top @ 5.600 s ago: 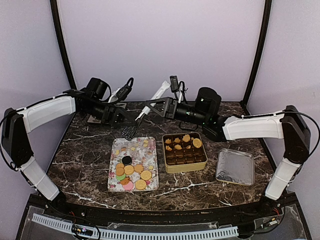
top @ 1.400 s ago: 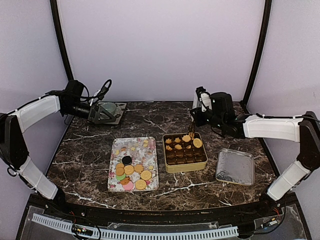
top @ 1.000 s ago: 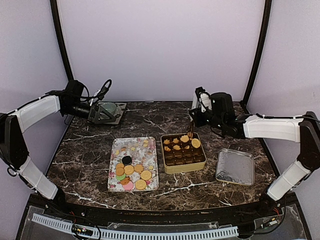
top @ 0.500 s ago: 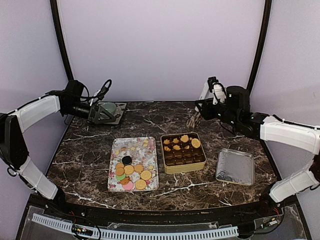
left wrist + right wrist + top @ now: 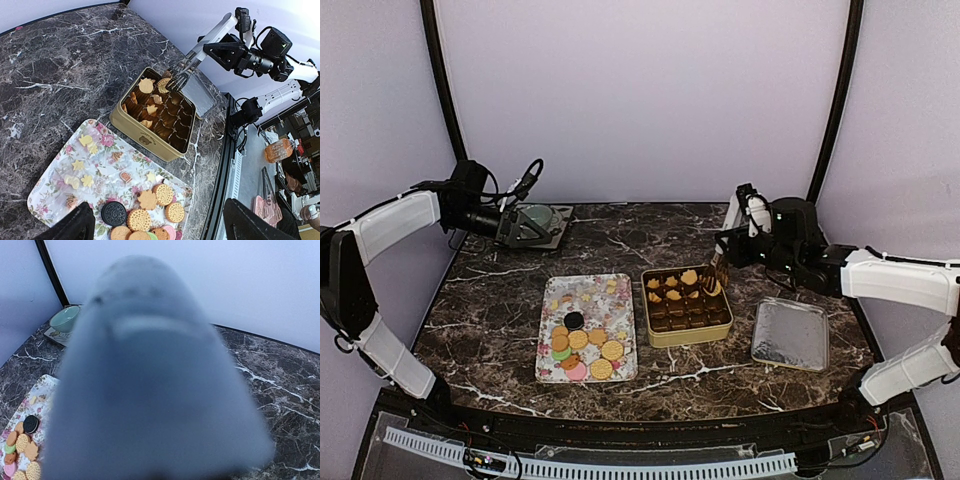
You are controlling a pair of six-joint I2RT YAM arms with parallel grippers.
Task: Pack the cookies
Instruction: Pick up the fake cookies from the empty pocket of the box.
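Cookies (image 5: 582, 350) lie bunched at the near end of the flower-patterned tray (image 5: 588, 292); they are golden rounds, one dark sandwich cookie, plus pink and green ones (image 5: 145, 220). A few more cookies (image 5: 672, 280) sit in the paper cups of the gold tin (image 5: 690, 338). My right gripper (image 5: 748, 222) is shut on white tongs whose dark tips (image 5: 716, 272) hang over the tin's back right corner. In the right wrist view a blurred grey shape blocks most of the frame. My left gripper (image 5: 523, 226) stands open and empty at the back left.
A pale green bowl (image 5: 536, 216) on a dark square mat sits at the back left, right by the left gripper. The tin's silver lid (image 5: 790, 333) lies flat to the right of the tin. Black frame posts rise at both back corners.
The right arm lifted the tongs behind the tin, then brought them down at its back right corner, tips spread a little wider. The left arm moved back to the left and opened its gripper.
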